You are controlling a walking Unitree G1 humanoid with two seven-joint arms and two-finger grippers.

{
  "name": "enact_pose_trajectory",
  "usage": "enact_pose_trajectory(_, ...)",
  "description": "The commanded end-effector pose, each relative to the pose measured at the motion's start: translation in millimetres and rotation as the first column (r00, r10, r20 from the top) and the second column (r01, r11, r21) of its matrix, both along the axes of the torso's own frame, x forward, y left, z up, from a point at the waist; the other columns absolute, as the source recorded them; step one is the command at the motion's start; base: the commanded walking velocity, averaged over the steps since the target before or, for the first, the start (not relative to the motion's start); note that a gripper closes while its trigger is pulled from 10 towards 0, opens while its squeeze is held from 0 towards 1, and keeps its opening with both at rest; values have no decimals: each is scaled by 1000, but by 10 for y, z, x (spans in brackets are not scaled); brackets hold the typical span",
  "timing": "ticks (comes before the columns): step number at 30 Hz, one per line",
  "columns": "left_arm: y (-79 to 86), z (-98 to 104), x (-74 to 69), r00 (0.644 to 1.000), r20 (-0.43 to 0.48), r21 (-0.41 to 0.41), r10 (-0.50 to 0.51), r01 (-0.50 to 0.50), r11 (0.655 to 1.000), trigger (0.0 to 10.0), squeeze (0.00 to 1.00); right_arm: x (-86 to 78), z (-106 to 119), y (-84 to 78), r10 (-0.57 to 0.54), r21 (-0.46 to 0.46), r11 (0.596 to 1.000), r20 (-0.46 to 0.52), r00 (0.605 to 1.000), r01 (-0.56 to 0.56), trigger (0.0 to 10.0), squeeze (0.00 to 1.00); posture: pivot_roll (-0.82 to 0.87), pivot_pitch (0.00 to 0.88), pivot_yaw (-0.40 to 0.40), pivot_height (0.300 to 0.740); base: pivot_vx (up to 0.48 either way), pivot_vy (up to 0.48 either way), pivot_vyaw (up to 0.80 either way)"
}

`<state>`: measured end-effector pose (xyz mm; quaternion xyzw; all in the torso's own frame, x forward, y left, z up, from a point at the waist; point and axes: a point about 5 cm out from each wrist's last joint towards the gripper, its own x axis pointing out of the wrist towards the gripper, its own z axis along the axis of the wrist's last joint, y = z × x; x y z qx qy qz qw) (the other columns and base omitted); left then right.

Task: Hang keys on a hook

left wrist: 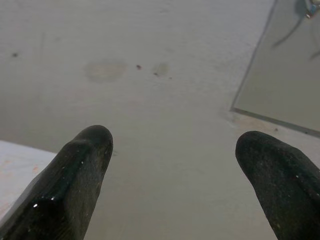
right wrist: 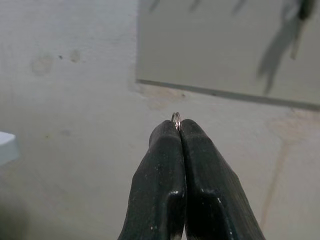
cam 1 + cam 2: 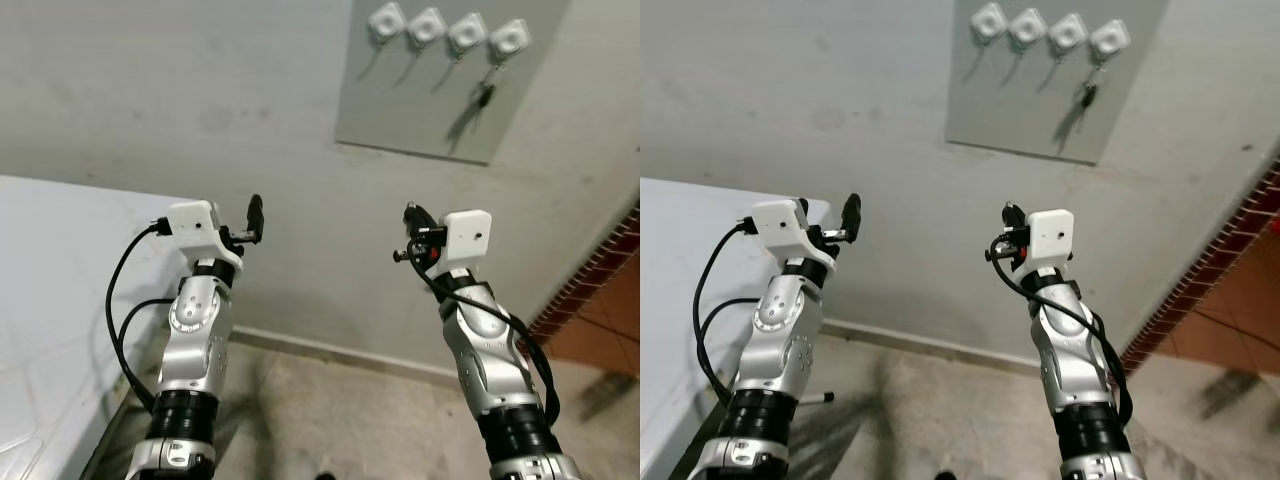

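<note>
The right gripper's (image 2: 179,125) black fingers pinch a thin silver key ring (image 2: 175,118); the left gripper's (image 1: 175,150) fingers spread empty; raise the ring squarely toward a free white square hook (image 3: 427,27) on the grey wall panel (image 3: 400,110).

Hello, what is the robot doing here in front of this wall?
The robot faces a grey panel on the wall with four white hooks. The right gripper is shut on a small metal key ring, held below the panel and not yet at a hook. One set of keys already hangs from the rightmost hook. The left gripper is open, holds nothing, and is raised beside a white table.
</note>
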<state>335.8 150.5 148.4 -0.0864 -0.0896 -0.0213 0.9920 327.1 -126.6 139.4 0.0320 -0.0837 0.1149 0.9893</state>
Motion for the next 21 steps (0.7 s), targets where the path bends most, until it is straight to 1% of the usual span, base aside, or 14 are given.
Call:
enact_pose_trajectory(1, -52, 35, 14, 1000, 5, -7, -16, 16, 1000, 10000, 0, 20, 42, -50, -13, -10, 1000, 14, 1000, 13, 10000, 0, 17, 0, -42, 740, 0, 0, -781)
enact_pose_trajectory(12, -60, 26, 18, 1000, -4, -11, -14, 14, 1000, 10000, 0, 25, 49, -47, -16, -17, 1000, 20, 1000, 16, 10000, 0, 18, 0, -44, 740, 0, 0, -781)
enact_pose_trajectory(13, -63, 26, 19, 1000, -5, -11, -15, 15, 1000, 10000, 0, 23, 57, -49, -20, 0, 1000, 27, 999, 20, 10000, 0, 18, 0, -44, 740, 0, 0, -781)
enact_pose_trajectory(18, -67, 30, 25, 1000, -7, -8, -3, 3, 1000, 10000, 0, 21, 70, -49, -16, -3, 1000, 38, 999, 16, 10000, 0, 17, 0, -44, 740, 0, 0, 0)
enact_pose_trajectory(21, -81, 20, 32, 1000, -20, -8, 13, -13, 1000, 10000, 0, 16, 56, -55, -23, -27, 999, 37, 999, 24, 10000, 0, 16, 0, -43, 740, 0, 0, 0)
